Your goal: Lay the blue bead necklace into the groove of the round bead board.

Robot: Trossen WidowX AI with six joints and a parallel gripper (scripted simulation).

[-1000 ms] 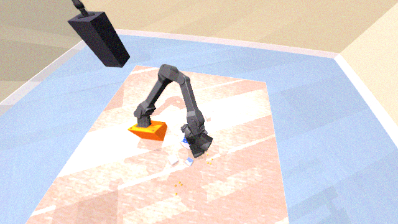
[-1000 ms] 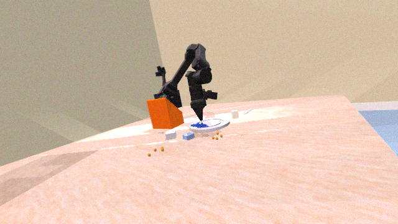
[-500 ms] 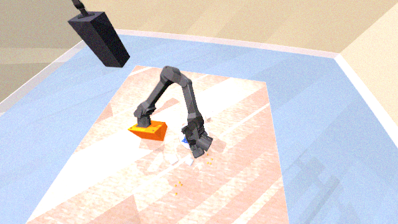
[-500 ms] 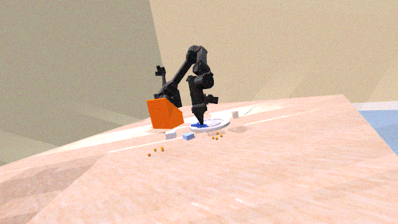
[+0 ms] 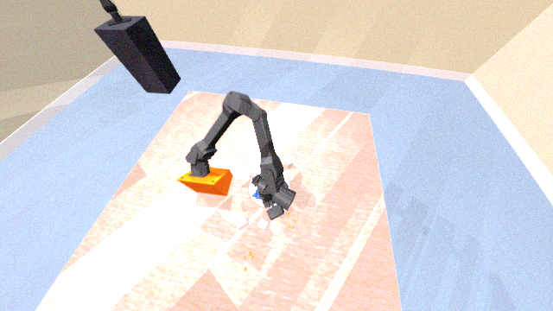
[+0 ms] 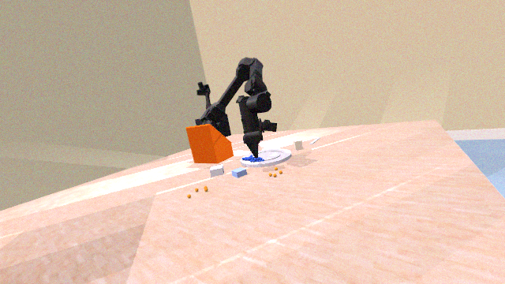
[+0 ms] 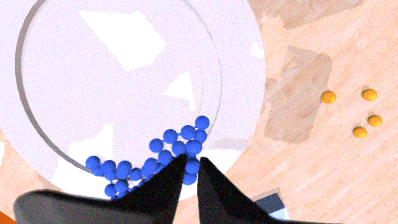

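Observation:
The round bead board (image 5: 251,188) (image 6: 286,155) (image 7: 240,90) is white and lies flat, with a thin circular groove. The blue bead necklace (image 5: 257,195) (image 6: 248,158) (image 7: 170,136) lies bunched over the near part of the groove and the rim in the wrist view, not spread along the groove. My gripper (image 6: 256,156) (image 7: 192,161) points down at the right part of the bunch, low at the board. Its fingers are nearly together, shut on the necklace, with a blue bead between the tips. The fingers hide some beads; in the top view the arm covers much of the board.
An orange wedge-shaped base (image 5: 216,186) (image 6: 203,144) stands beside the board. A blue block (image 6: 239,173) (image 7: 270,202) and a white block (image 6: 217,170) lie near its edge. Small orange beads (image 6: 280,172) (image 7: 369,94) lie beside it. A pale block (image 6: 298,145) and a white rod (image 6: 315,140) lie farther back.

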